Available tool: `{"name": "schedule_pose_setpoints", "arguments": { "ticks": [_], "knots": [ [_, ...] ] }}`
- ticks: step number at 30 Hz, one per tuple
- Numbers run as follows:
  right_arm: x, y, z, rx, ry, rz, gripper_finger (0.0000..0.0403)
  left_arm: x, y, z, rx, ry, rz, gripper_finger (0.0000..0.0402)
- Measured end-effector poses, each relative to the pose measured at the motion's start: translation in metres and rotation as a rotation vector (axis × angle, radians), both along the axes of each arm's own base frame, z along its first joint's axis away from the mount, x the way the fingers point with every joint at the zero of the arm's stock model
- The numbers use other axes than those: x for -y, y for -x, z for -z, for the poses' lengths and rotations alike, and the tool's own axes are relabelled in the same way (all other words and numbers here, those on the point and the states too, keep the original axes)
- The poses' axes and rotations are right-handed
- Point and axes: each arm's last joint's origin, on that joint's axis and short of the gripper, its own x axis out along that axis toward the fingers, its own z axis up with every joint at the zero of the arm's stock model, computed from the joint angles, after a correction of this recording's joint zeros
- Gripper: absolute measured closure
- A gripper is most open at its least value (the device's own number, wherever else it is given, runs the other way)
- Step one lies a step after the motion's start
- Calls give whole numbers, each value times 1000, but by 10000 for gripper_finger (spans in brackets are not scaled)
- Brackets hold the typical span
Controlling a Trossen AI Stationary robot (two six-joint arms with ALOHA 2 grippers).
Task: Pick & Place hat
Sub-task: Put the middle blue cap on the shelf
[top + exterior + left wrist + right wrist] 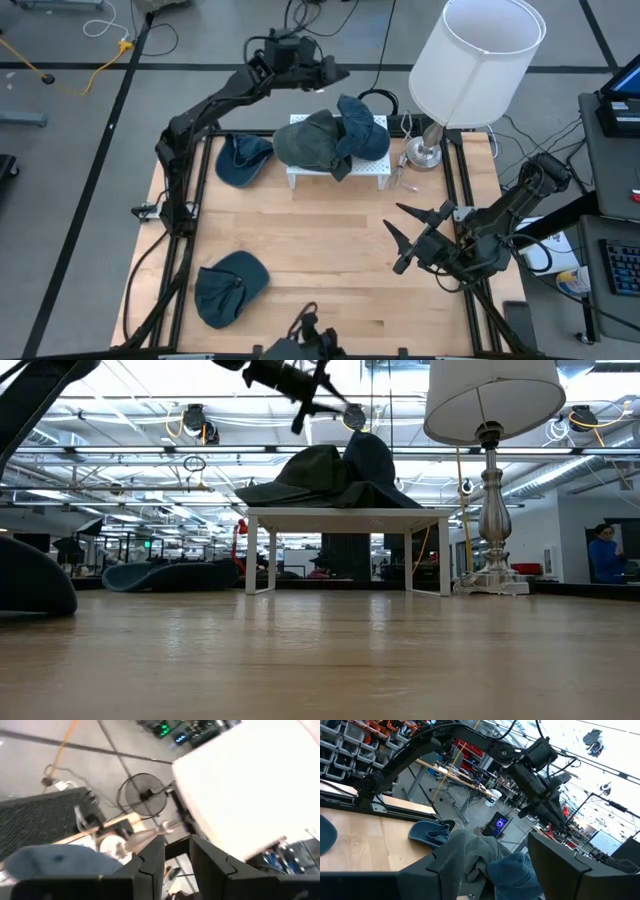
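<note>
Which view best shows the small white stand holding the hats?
The low view: the small white stand shows side-on, top and legs clear. The high view shows only its edge under the hats. The right wrist view shows just the hats; the left wrist view misses it.

You're in an open robotics lab — parts bins (pixel 340 750) on racks, exposed ceiling lights (pixel 195 420), floor cables (pixel 90 70), wooden worktop (pixel 310 250) on black framing.

Left pincer (pixel 335 72) raised, narrowly parted; right pincer (pixel 400 235) also raised, half open.
</note>
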Motion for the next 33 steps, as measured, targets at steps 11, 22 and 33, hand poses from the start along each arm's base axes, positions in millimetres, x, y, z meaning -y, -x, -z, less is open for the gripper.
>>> {"name": "schedule_pose_setpoints", "arguments": {
  "ticks": [11, 22, 33],
  "knots": [
    [1, -1, 0, 0, 0, 5, 198, 1, -35, 47, -92, 144, 44, 309],
    [1, -1, 0, 0, 0, 6, 200, 32, -56, 65, -352, -331, 183, 309],
    [1, -1, 0, 0, 1, 3, 200, 50, -49, 86, -717, -488, 243, 309]
  ]
}}
